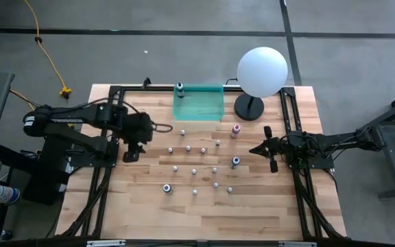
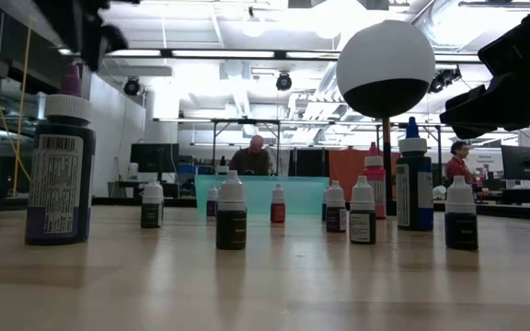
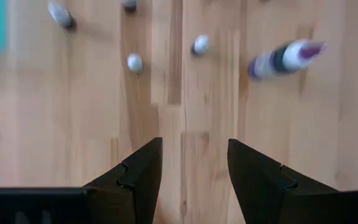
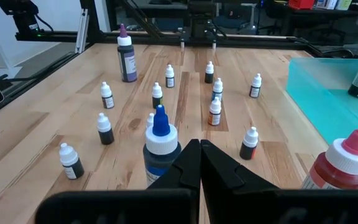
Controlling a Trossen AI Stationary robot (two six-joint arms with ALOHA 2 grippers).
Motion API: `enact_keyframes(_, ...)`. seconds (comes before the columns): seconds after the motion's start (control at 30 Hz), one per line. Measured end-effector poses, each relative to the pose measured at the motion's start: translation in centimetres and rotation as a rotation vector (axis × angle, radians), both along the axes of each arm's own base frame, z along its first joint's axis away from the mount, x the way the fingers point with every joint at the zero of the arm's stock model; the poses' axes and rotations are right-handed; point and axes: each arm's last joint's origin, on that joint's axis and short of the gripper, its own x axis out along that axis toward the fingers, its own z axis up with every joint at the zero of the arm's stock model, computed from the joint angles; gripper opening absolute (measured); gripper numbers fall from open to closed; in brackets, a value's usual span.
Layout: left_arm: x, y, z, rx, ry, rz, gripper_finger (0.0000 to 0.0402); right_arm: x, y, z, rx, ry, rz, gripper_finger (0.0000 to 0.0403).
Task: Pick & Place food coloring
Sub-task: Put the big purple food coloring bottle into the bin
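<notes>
Food coloring, a scatter of tiny white-capped plastic dropper bottles (image 1: 194, 171) with a few taller blue, pink and purple-bodied ones, stands upright across the middle of the pale wooden plank table (image 1: 252, 219), between the two arms. One dark bottle (image 1: 180, 89) already stands in a corner of the translucent teal-green rectangular tray (image 1: 199, 103) at the far edge, beside the big white globe lamp (image 1: 262, 71).

Left gripper (image 1: 130, 155) hangs above bare planks at the cluster's left side, jaws apart and holding nothing; the nearest bottles lie ahead of it toward the table's centre. Right gripper (image 1: 257, 149) waits with its jaws together, the blue-capped bottle (image 1: 235, 162) just ahead of its tip. Every bottle's long axis is vertical, so I judge a side-on or top-down pinch suits either arm.
</notes>
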Motion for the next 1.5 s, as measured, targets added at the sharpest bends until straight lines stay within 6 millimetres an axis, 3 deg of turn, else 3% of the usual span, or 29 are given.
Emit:
enact_keyframes(0.23, 1.7, -1.5, -5.2, -0.113, 0.100, 0.049, 0.0174, 0.0, 0.0, 0.0, 0.000, 0.000, 0.000, 0.0000)
enact_keyframes(0.37, 3.2, -3.5, -6.7, -0.209, 0.063, 0.021, 0.0174, 0.0, 0.0, 0.0, 0.000, 0.000, 0.000, 0.0000)
enact_keyframes(0.73, 3.3, -8.7, -4.0, -0.173, -0.054, -0.232, 0.0174, 0.0, 0.0, 0.0, 0.000, 0.000, 0.000, 0.0000)
enact_keyframes(0.9, 4.2, -10.4, -3.5, -0.139, -0.022, -0.305, 0.0174, 0.0, 0.0, 0.0, 0.000, 0.000, 0.000, 0.0000)
enact_keyframes(1.3, 11.0, -13.3, -2.5, 0.015, 0.063, -0.252, 0.0174, 0.0, 0.0, 0.0, 0.000, 0.000, 0.000, 0.0000)
enact_keyframes(1.5, 13.0, -14.2, -3.1, 0.040, 0.085, -0.205, 0.0177, 0.0, 0.0, 0.0, 0.000, 0.002, 0.000, 0.0000)
